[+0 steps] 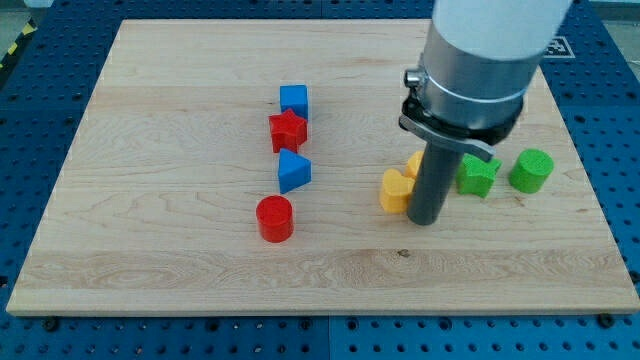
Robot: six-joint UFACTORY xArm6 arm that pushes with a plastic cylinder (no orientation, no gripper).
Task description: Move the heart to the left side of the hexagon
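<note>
My tip (427,220), a rod gripping nothing, stands just beside the yellow heart (395,190), toward the view's right.

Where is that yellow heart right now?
The yellow heart lies right of the board's centre, touching the left side of my tip, with a second yellow block just behind it.

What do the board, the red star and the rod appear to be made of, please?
The board looks like pale wood with a matt finish: fine grain lines run along it. The red star looks like moulded or printed plastic, judging by its uniform saturated colour and soft sheen, though that is uncertain. The rod ending in my tip looks like dark matt metal or plastic; I cannot tell which.
</note>
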